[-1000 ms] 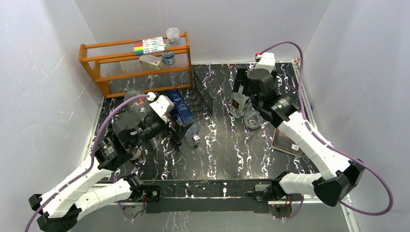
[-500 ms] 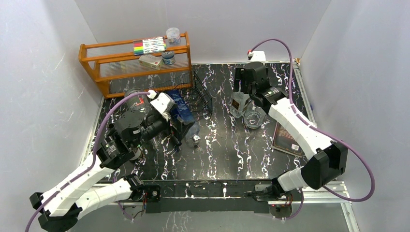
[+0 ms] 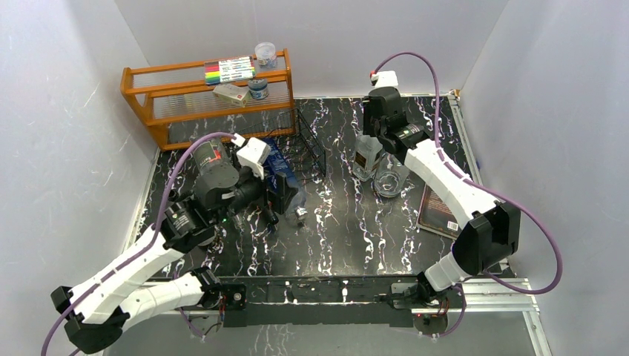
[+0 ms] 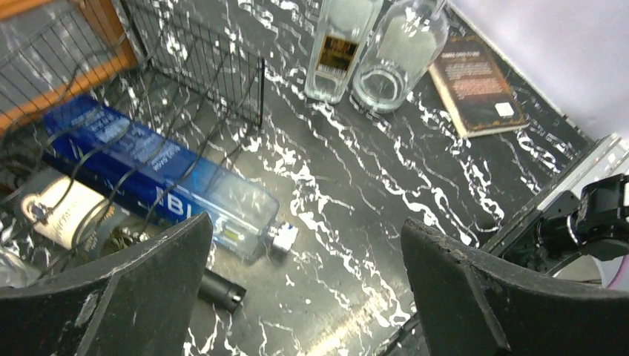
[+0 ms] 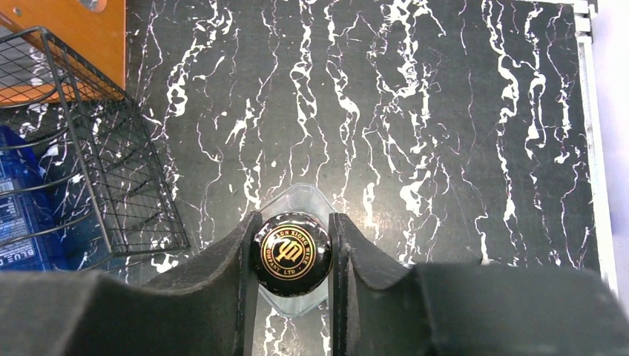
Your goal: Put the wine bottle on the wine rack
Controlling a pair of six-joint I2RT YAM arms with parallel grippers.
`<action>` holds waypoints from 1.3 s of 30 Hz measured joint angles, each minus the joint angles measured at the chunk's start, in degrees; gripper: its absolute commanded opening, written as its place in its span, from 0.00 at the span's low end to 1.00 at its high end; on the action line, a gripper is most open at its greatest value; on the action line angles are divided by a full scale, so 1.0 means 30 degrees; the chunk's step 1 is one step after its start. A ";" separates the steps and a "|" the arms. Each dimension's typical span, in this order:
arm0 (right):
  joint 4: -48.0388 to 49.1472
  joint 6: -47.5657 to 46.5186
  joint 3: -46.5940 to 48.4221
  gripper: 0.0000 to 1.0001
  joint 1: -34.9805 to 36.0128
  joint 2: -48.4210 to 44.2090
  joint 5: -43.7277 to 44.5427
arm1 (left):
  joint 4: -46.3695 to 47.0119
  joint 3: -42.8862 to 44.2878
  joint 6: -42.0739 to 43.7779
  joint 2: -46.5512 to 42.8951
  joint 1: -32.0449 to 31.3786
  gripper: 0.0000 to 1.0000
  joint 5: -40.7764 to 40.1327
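The wine bottle is a clear square bottle with a dark label, standing upright on the table right of centre. Its black cap with a gold logo sits between the fingers of my right gripper, which is shut on it from above. The wine rack, low black wire with an upright grid end, stands to the bottle's left. My left gripper hangs open over the table beside the rack's near end, holding nothing. The wine bottle also shows far off in the left wrist view.
A blue bottle lies in the rack's cradles beside a cream-labelled bottle. A round clear glass bottle stands right next to the wine bottle. A book lies at the right edge. An orange wooden shelf stands behind the rack.
My right gripper has come down over the wine bottle and closed on its cap. The left arm has shifted slightly and its gripper has stayed open.
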 measured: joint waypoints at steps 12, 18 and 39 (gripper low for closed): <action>-0.0051 -0.0240 0.0095 0.00 -0.0044 0.0022 -0.0022 | -0.2572 0.0357 -0.1144 0.1523 0.0000 0.98 -0.0459; -0.1683 -0.0372 0.0984 0.00 -0.0036 0.0029 -0.0437 | -0.2543 -0.0102 -0.1093 0.0954 0.0000 0.98 0.0087; -0.4073 0.1100 0.0350 0.00 -0.0029 -0.5479 -0.4881 | -0.0925 -0.0765 -0.0831 0.1690 0.0000 0.98 0.2004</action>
